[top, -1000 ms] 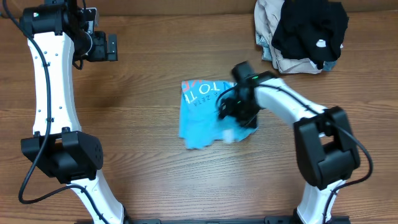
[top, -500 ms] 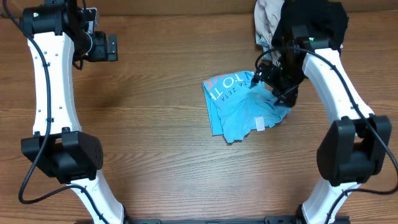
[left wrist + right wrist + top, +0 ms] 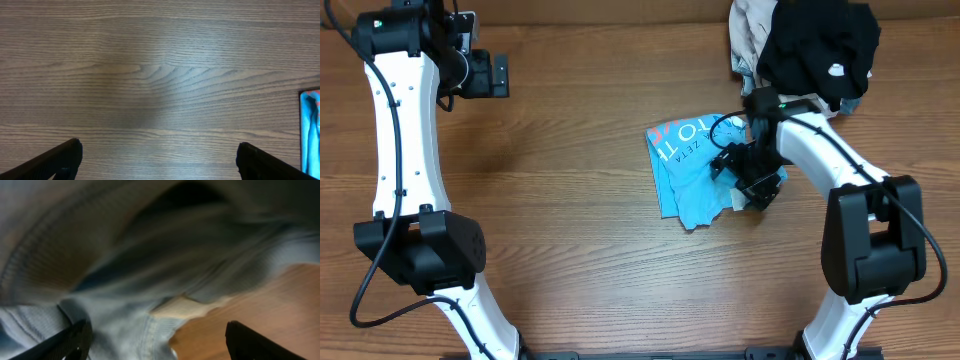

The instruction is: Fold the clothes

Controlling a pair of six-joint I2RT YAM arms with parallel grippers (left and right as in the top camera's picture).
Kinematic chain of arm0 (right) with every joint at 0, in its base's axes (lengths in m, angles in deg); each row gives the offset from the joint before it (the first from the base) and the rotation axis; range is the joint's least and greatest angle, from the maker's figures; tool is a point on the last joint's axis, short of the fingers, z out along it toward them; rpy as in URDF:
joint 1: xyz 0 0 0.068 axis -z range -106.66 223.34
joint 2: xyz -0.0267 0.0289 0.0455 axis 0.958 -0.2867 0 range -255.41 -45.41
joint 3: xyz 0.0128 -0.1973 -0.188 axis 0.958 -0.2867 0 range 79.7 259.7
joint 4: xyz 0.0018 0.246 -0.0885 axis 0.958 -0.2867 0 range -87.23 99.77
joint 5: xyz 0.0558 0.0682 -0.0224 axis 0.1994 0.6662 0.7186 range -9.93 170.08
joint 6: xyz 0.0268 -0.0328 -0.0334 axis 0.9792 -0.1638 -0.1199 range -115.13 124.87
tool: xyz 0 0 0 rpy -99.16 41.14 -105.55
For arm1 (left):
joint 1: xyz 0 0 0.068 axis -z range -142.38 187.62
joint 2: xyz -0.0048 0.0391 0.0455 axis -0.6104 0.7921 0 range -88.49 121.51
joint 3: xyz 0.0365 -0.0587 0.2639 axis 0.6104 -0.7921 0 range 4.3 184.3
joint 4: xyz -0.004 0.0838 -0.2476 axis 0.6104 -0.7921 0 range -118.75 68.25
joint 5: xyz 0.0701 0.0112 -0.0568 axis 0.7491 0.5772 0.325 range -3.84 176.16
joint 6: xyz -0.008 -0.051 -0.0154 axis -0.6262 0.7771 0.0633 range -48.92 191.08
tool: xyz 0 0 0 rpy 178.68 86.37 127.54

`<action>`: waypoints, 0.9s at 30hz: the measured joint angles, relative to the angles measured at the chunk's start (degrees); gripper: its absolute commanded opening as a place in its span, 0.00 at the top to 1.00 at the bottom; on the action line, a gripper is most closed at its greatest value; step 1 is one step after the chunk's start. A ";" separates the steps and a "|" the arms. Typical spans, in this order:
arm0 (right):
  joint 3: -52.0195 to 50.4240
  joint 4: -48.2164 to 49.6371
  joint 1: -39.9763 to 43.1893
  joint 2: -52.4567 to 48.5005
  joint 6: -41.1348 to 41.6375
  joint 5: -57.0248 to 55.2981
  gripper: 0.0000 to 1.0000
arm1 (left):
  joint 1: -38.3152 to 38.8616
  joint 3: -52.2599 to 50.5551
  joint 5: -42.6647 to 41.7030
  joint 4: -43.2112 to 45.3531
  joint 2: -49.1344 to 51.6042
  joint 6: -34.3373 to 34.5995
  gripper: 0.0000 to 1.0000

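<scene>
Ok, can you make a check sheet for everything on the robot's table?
Surface: wooden table, plain grain.
Job's things: blue shirt crumpled mid-table; pile of black and beige clothes at the far right.
Clutter: nothing seen.
Grippers: left gripper open, over wood at the far left; right gripper open, at the shirt's right edge.
Cables: black cable loops beside the right arm, above the shirt.
Surroundings: nothing seen.

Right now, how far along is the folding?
Early. Nothing looks neatly folded: the blue shirt lies rumpled. The right gripper is open at the shirt's right edge; the left gripper hangs open over the table. The clothes pile at the back is not yet started.
</scene>
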 measured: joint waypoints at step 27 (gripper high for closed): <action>-11.91 20.96 -10.05 3.30 4.70 -2.73 0.85 | 0.00 0.00 -0.02 -0.02 0.00 0.00 0.00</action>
